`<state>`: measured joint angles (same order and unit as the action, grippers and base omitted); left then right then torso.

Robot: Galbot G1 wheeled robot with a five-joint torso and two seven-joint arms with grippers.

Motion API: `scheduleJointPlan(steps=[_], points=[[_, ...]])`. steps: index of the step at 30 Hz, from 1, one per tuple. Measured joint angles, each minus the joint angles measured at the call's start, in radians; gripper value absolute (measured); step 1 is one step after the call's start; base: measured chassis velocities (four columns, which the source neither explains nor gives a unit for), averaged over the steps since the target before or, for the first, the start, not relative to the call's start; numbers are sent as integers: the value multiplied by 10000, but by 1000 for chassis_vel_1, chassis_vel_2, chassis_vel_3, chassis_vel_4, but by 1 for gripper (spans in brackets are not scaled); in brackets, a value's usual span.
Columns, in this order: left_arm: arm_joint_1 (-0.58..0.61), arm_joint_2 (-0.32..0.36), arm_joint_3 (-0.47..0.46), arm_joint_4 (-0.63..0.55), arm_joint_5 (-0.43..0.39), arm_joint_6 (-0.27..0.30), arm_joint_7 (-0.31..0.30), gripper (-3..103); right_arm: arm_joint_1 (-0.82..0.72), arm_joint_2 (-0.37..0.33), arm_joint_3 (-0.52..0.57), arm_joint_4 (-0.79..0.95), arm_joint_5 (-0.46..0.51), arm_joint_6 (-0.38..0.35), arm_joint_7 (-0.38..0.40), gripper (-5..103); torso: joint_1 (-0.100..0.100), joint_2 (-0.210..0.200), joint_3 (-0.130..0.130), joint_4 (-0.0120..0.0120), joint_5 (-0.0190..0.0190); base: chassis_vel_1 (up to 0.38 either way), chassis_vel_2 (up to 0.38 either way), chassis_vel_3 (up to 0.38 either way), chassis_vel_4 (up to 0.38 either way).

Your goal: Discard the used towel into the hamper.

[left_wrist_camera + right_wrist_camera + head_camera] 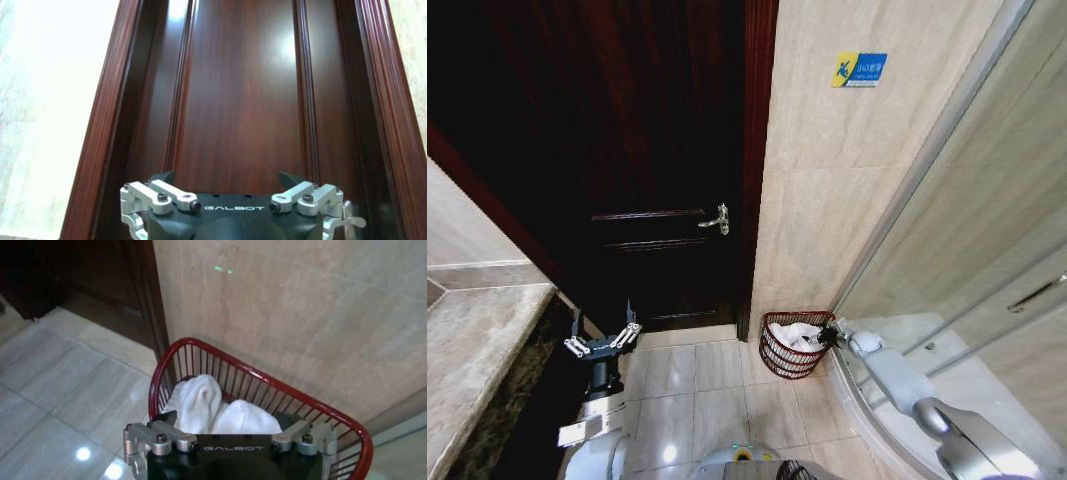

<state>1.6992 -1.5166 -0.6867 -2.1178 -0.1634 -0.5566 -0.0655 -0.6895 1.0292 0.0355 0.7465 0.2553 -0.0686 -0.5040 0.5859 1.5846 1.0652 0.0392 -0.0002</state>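
Observation:
The hamper (777, 358) is a small dark red wire basket on the floor, in the corner between the tiled wall and the shower glass. The used white towel (800, 335) lies bunched inside it. My right gripper (828, 337) hangs over the hamper's rim. In the right wrist view the right gripper (227, 419) stands open just above the towel (203, 395), with its fingers (166, 417) spread to either side and the hamper's rim (200, 343) beyond. My left gripper (604, 341) is open and idle before the dark door; the left wrist view shows the left gripper (227, 176) with nothing in it.
A dark wooden door (657, 150) with a metal handle (717, 220) stands ahead. A stone counter (472, 350) runs along the left. The curved shower glass (967, 300) and its sill close off the right. Pale floor tiles (697, 400) lie between.

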Motion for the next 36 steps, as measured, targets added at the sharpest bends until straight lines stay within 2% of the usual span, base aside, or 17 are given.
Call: scheduleJointPlan(steps=[4, 5, 8, 9, 11, 12, 14, 15, 16, 18, 19, 21, 22, 25, 27, 32, 36], points=[[-47, 63, 32, 10, -13, 81, 1, 100, -343, -65, 374, 385, 355, 410, 109, 96, 0, 0, 0, -1, 3, 0, 0, 0, 0], [-63, 97, 59, 30, -13, 97, 1, 100, -553, -78, 614, 613, 439, 705, 259, 100, 0, 0, 0, 0, 2, 0, 0, 0, 0], [-65, 277, 148, 100, -26, 139, 2, 100, -1510, -93, 1662, 1664, 761, 1909, 920, 100, 1, 0, 0, 2, 3, 0, 0, 0, 0], [-65, 277, 148, 100, -26, 139, 2, 100, -1510, -93, 1662, 1664, 761, 1909, 920, 100, 1, 0, 0, 2, 3, 0, 0, 0, 0], [-77, 442, 203, 138, -56, 168, 19, 100, -2451, -263, 2559, 3067, 1206, 2111, 1491, 100, 0, 0, 0, 0, 6, 0, 0, 0, 0], [-77, 442, 203, 138, -56, 168, 19, 100, -2451, -263, 2559, 3067, 1206, 2111, 1491, 100, 0, 0, 0, 0, 6, 0, 0, 0, 0], [-125, 575, 329, 181, -122, 214, 25, 100, -3398, -427, 3608, 4712, 1774, 1997, 2144, 100, -1, 0, 0, -3, -5, 0, 0, 0, 0], [-154, 640, 419, 210, -170, 248, 31, 100, -3756, -458, 4011, 5429, 2011, 1935, 2383, 100, 0, 0, -1, -2, 3, 0, 0, 0, 0], [-154, 640, 419, 210, -170, 248, 31, 100, -3756, -458, 4011, 5429, 2011, 1935, 2383, 100, 0, 0, -1, -2, 3, 0, 0, 0, 0], [-259, 819, 691, 291, -304, 392, 9, 100, -4853, -495, 5128, 7355, 2582, 1741, 3024, 100, -1, 0, -1, 2, -5, 0, 0, 0, 0], [-259, 819, 691, 291, -304, 392, 9, 100, -4853, -495, 5128, 7355, 2582, 1741, 3024, 100, -1, 0, -1, 2, -5, 0, 0, 0, 0], [-311, 1028, 986, 328, -465, 677, -30, 100, -5809, -478, 6031, 8930, 2975, 1540, 3454, 100, 0, 0, 0, -1, 5, 0, 0, 0, 0], [-318, 1110, 1104, 334, -519, 788, -44, 100, -6173, -419, 6419, 9539, 3144, 1468, 3652, 100, -1, 0, -2, -1, -11, 0, 0, 0, 0], [-319, 1262, 1343, 339, -597, 939, -68, 100, -7040, -212, 7138, 11006, 3501, 1393, 4269, 100, -1, 0, -1, 1, 9, 0, 0, 0, 0], [-276, 1341, 1484, 317, -615, 975, -87, 100, -7780, 59, 7711, 12225, 3656, 1391, 4673, 100, -1, 0, -2, -2, -9, 0, 0, 0, 0], [-7, 1362, 1462, 17, -703, 1029, -166, 100, -8551, 521, 8153, 13693, 3677, 1386, 4947, 100, -1, 0, -1, 2, 0, 0, 0, 0, 0], [66, 2026, 1343, -338, -1279, 1369, -178, 100, -9096, 963, 8412, 14667, 3585, 1359, 5030, 100, -2, -1, -1, -1, -1, 0, 0, 0, 0]])
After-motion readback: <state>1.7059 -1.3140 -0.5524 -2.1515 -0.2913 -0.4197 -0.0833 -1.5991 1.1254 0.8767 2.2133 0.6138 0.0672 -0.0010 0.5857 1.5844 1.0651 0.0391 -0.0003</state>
